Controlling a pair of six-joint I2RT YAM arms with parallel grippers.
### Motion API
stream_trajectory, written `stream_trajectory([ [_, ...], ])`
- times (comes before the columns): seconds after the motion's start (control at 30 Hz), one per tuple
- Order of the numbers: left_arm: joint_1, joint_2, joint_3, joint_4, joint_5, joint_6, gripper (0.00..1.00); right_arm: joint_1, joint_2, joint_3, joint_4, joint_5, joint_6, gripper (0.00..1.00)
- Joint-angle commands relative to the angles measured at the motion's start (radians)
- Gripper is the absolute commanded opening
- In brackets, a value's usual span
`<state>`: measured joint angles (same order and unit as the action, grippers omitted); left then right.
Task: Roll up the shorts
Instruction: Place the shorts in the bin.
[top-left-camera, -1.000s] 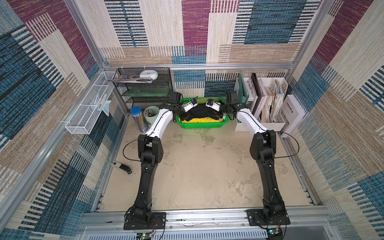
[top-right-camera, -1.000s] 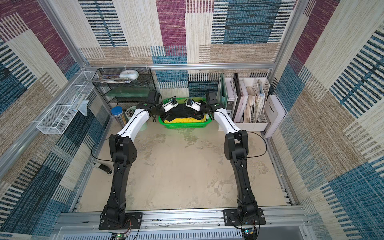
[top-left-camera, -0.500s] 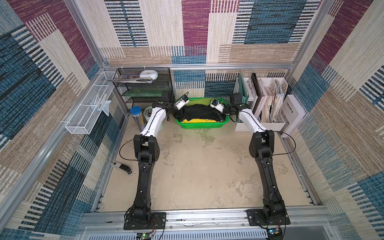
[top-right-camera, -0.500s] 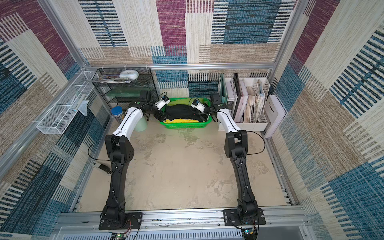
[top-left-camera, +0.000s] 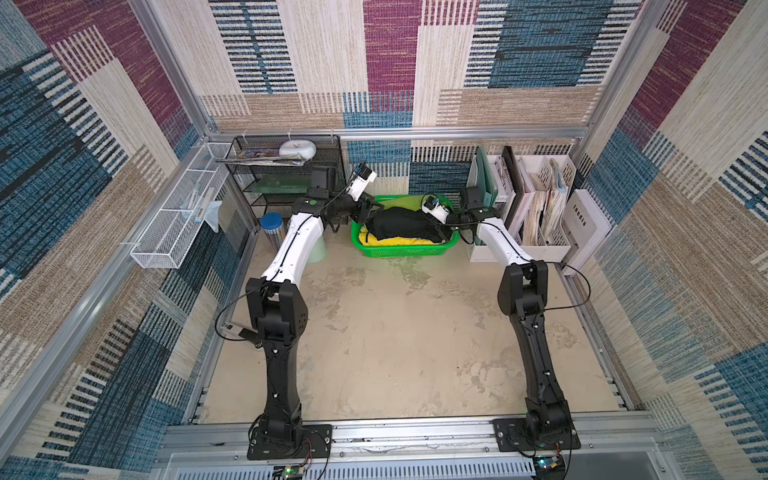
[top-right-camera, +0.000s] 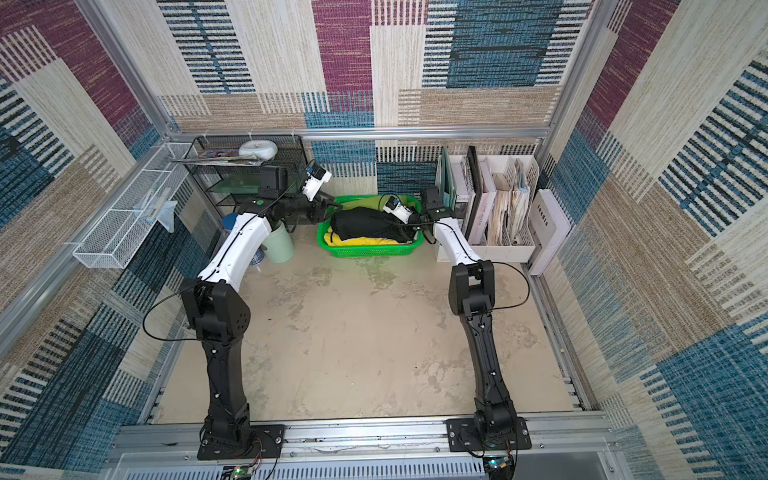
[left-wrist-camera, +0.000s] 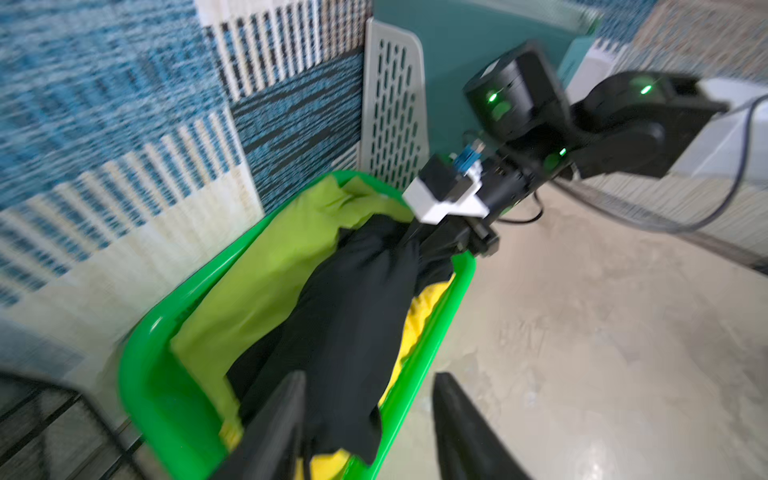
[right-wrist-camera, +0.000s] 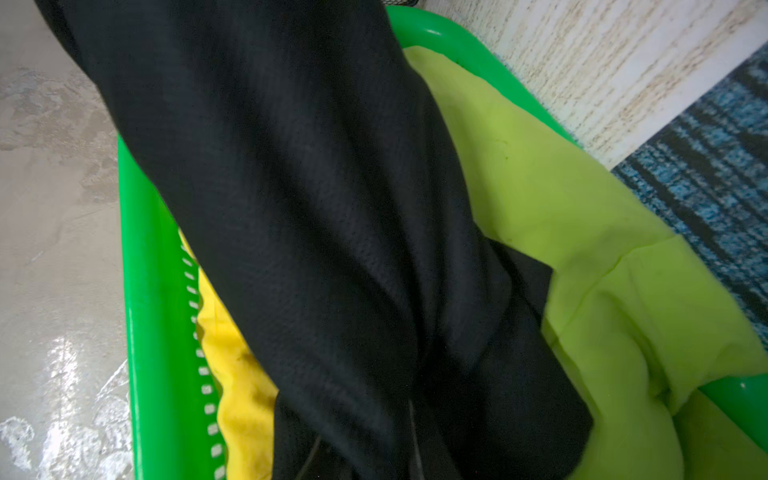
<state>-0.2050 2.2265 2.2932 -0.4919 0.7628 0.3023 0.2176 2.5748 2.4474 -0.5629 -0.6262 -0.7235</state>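
The black shorts (top-left-camera: 399, 224) (top-right-camera: 365, 224) lie bunched lengthwise in a green basket (top-left-camera: 403, 250) at the back of the table, on top of a yellow cloth (top-left-camera: 399, 241) and a lime-green cloth (left-wrist-camera: 270, 270). My right gripper (top-left-camera: 432, 226) (left-wrist-camera: 449, 237) is at the basket's right end, shut on a fold of the shorts. In the right wrist view the black mesh (right-wrist-camera: 311, 208) covers its fingers. My left gripper (left-wrist-camera: 370, 415) (top-left-camera: 368, 208) hangs open at the basket's left end. A loose corner of the shorts (left-wrist-camera: 353, 311) and the basket rim (left-wrist-camera: 415, 374) lie below its fingers.
A black wire rack (top-left-camera: 282, 174) stands behind my left arm, with a pale green cup (top-left-camera: 318, 249) and a blue-lidded jar (top-left-camera: 272, 222) beside it. White file holders (top-left-camera: 536, 208) stand to the right of the basket. A white wire tray (top-left-camera: 178, 224) hangs on the left wall.
The left gripper has risen and the right one has come down a little. The left arm has swung left and its wrist has tilted up. The shorts now lie stretched along the basket.
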Motion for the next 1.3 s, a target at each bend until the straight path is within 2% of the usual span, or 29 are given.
stream_trajectory([
  [0.0,-0.051,0.156,0.214,-0.020,0.076,-0.105,0.00,-0.001,-0.008,-0.025,0.032,0.058,0.033,0.10],
  [0.07,-0.070,0.299,0.404,-0.051,0.056,-0.164,0.00,0.000,-0.023,-0.056,0.058,0.059,0.042,0.10],
  [0.1,-0.071,0.343,0.456,-0.040,0.050,-0.194,0.00,0.000,-0.030,-0.069,0.067,0.059,0.044,0.10],
  [0.23,-0.074,0.364,0.351,0.085,0.007,-0.246,0.00,0.000,-0.050,-0.105,0.078,0.065,0.042,0.10],
  [0.47,-0.091,0.424,0.348,-0.050,-0.077,-0.135,0.00,0.001,-0.095,-0.164,0.127,0.035,0.052,0.13],
  [0.53,-0.089,0.441,0.338,-0.072,-0.122,-0.114,0.00,0.002,-0.107,-0.178,0.144,0.018,0.058,0.19],
  [0.73,-0.081,0.479,0.313,-0.122,-0.175,-0.075,0.00,0.003,-0.158,-0.207,0.159,0.013,0.070,0.50],
  [0.87,-0.077,0.490,0.299,-0.109,-0.221,-0.075,0.00,0.003,-0.196,-0.208,0.122,-0.003,0.051,0.64],
  [1.07,-0.077,0.484,0.289,-0.102,-0.229,-0.062,0.00,0.005,-0.275,-0.246,0.061,0.004,0.014,0.71],
  [1.27,-0.077,0.466,0.270,-0.111,-0.240,-0.050,0.00,0.005,-0.427,-0.403,0.125,-0.028,0.002,0.73],
])
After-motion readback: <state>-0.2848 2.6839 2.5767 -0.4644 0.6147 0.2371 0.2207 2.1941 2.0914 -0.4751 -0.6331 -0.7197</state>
